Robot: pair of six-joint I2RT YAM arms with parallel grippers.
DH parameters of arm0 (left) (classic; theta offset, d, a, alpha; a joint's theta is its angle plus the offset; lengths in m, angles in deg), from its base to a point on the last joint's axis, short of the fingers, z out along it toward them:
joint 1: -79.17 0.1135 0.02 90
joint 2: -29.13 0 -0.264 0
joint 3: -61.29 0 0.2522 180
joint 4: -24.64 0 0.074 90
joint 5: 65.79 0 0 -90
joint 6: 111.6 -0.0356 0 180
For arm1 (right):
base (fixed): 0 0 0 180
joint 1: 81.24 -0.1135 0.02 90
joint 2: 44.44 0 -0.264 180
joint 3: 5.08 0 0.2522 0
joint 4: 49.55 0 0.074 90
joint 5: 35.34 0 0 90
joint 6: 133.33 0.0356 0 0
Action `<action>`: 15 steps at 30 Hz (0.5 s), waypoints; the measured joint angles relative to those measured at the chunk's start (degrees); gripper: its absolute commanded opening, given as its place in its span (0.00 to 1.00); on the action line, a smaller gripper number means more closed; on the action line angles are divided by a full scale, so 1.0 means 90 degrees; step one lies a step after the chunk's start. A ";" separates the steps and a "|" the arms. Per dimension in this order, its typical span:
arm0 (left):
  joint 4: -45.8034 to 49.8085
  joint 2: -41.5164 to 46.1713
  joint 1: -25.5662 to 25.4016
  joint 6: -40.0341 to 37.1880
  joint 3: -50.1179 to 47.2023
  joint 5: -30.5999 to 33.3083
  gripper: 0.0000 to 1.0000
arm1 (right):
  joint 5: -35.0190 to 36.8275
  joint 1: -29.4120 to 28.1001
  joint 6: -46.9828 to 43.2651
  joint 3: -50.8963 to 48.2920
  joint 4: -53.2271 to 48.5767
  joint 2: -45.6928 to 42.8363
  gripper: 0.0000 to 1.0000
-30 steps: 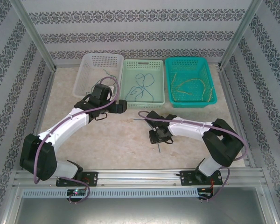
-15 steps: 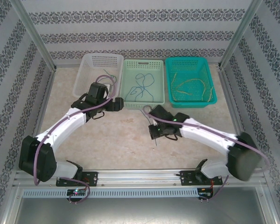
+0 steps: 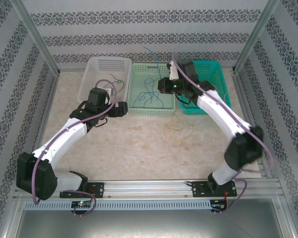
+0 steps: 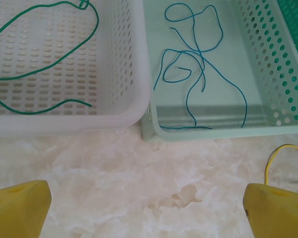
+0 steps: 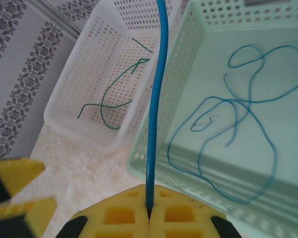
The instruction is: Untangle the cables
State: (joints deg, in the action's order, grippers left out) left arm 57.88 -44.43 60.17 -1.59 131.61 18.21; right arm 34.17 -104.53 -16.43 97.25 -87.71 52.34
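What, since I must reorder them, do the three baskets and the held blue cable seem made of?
White basket, pale green basket, teal basket: likely moulded plastic, slightly glossy, perforated walls. Blue cable in the right hand: smooth, shiny plastic-looking sheath; core unseen.

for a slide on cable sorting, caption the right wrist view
Right gripper shut on a blue cable over the mint basket holding other blue cables; green cable in the white basket.

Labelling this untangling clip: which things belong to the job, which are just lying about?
Job: blue cable in right claw; blue cables in mint basket; green cable in white basket; yellow cable on table.
Lying about: purple arm wiring; frame posts.
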 measured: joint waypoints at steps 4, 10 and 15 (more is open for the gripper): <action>0.0002 0.0124 0.0019 -0.0002 -0.0095 -0.0036 1.00 | -0.0296 0.0170 0.0024 0.1180 -0.0172 0.1554 0.00; 0.0032 0.0308 0.0163 -0.0027 -0.0107 -0.0073 0.99 | -0.0277 0.0389 0.0029 0.2135 -0.0804 0.2790 0.01; 0.0027 0.0498 0.0209 -0.0029 -0.0165 -0.0070 0.99 | -0.0250 0.0423 0.0044 0.2166 -0.1183 0.3109 0.15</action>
State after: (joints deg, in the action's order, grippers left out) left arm 58.13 -39.95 62.05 -1.85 130.12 17.58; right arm 31.92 -100.72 -16.04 116.75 -98.36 80.31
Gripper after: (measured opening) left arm 0.994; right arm 0.058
